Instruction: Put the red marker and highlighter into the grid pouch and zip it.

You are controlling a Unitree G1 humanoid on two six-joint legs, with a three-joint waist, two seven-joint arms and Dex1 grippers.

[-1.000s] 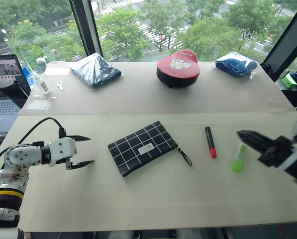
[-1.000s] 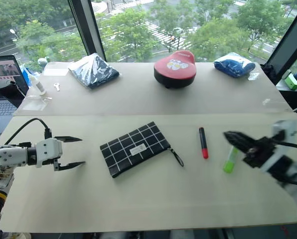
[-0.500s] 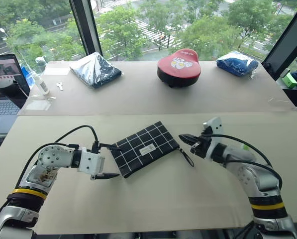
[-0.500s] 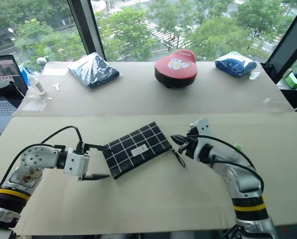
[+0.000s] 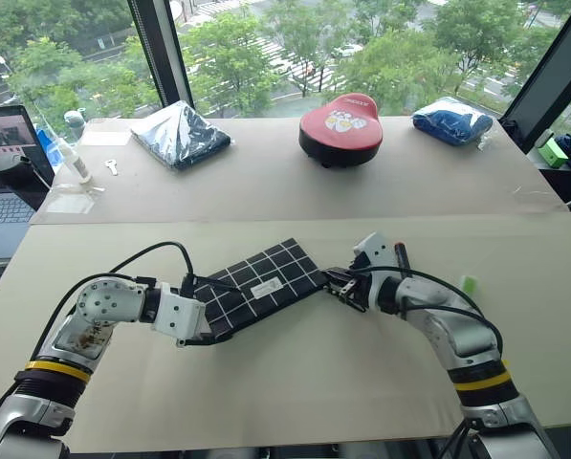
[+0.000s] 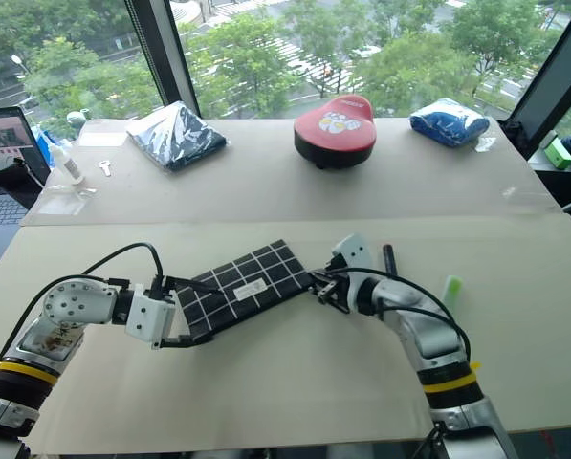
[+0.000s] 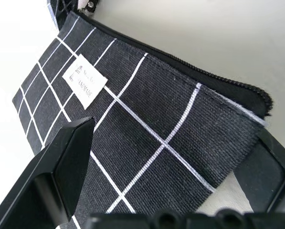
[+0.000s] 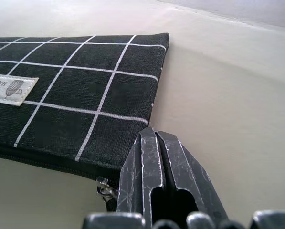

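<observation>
On the near half of the table (image 5: 295, 382), the grid pouch (image 5: 261, 285) lies flat and slanted between my two arms, its white label facing up and the zipper still fully shut along its near edge. My left gripper (image 5: 201, 311) has its jaws spread wide with the pouch's left end between them, one finger (image 7: 61, 162) over the fabric and the other out past the corner, so nothing is clamped there yet. My right gripper (image 5: 337, 284) is clenched tight at the pouch's right end, right at the zipper pull; in the right wrist view the small metal slider sits just beside the closed fingertips, but I cannot tell whether the strap is actually pinched. The red marker (image 5: 400, 254) lies just behind my right forearm, and the highlighter (image 5: 468, 283) peeks out beyond the same arm, both still outside the pouch. I judge the pouch to be light, limp woven cloth that will bunch and slide on this smooth surface if I pull one end alone, so I want the left jaws closed on the thick seam corner as an anchor while the right draws the strap along the zipper line. The two pens look rigid, light and smooth, prone to rolling, so I would pinch each across mid-barrel.
</observation>
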